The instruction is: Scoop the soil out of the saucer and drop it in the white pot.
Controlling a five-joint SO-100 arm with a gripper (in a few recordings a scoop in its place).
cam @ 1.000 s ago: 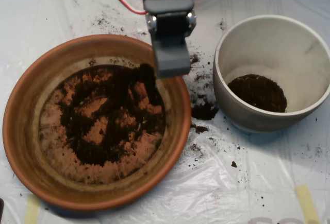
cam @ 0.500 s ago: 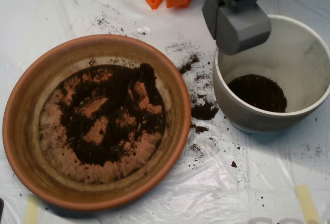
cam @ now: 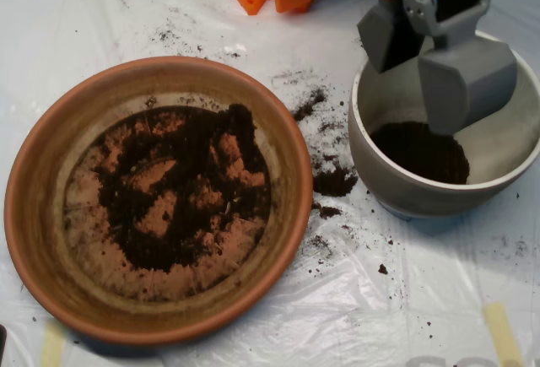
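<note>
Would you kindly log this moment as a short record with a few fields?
scoop: grey scoop above the white pot, jaws parted
pot contents: dark soil on the bottom
saucer: terracotta saucer at left, thin patchy soil inside
spill: crumbs on the plastic sheet between saucer and pot

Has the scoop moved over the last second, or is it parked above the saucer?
Yes. The scoop has swung right, off the saucer's upper right rim, and now hangs over the white pot, its two grey halves apart.
</note>
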